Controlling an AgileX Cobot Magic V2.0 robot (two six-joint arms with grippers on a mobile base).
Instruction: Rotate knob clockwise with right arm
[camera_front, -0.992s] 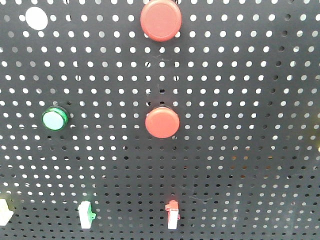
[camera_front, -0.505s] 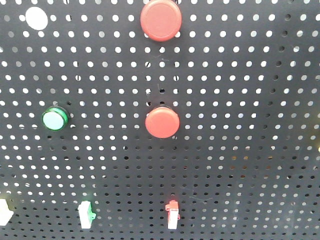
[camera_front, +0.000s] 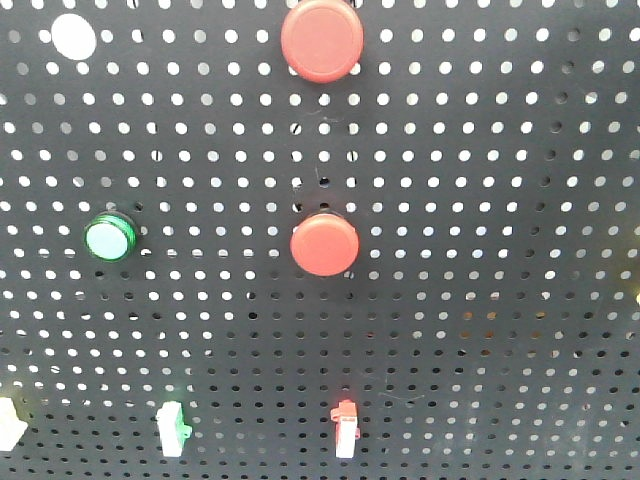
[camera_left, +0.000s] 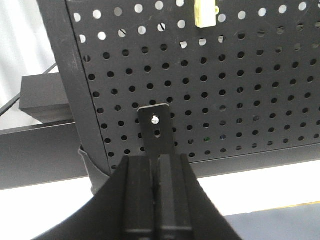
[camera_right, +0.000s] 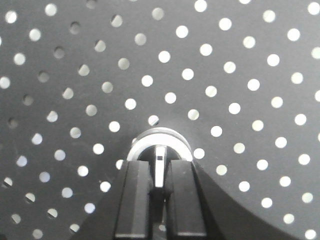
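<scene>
Clamping the knob (camera_right: 160, 137) at lower centre, the right gripper (camera_right: 160, 165) stays closed on it; nothing has changed, so turning looks unstarted.

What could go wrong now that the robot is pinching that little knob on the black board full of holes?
1. The right hand holds the silver-rimmed round knob only by its narrow white pointer. During the clockwise twist, the fingers could slip off.
2. The fingertips sit very close to the black perforated metal board, so they might scrape it while turning.
</scene>
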